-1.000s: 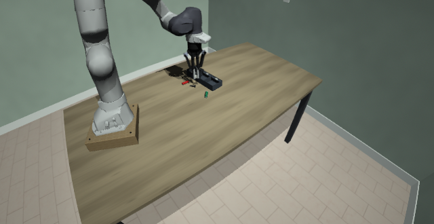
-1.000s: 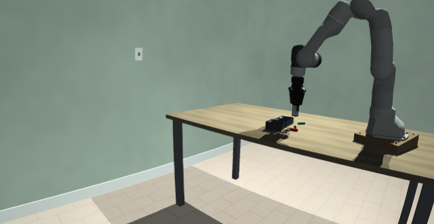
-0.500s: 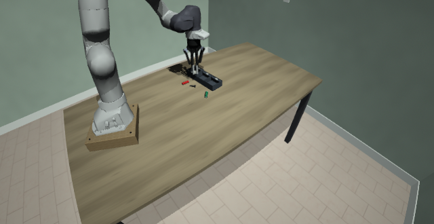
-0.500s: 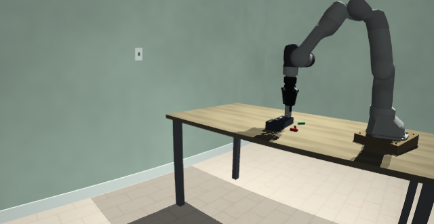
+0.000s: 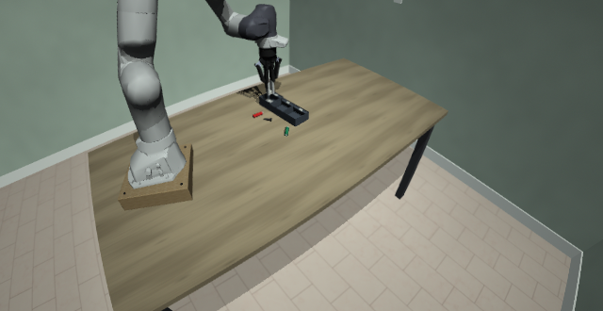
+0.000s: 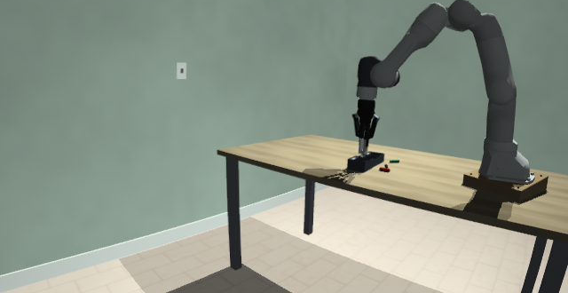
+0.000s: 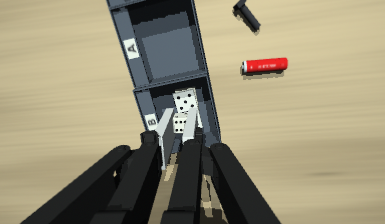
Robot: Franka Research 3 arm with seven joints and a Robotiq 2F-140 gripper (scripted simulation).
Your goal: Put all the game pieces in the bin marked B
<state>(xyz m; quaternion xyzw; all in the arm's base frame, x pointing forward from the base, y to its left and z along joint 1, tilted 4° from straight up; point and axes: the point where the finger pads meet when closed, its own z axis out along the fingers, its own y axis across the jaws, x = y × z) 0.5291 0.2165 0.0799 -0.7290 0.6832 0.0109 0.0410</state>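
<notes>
The arm rose from its base, bent over at the elbow and reached down and forward, the wrist pointing straight downward. The gripper (image 7: pixel 180 125) hung vertical, its fingers drawn close together and clamped on a small white die (image 7: pixel 180 123) between the pads.
</notes>
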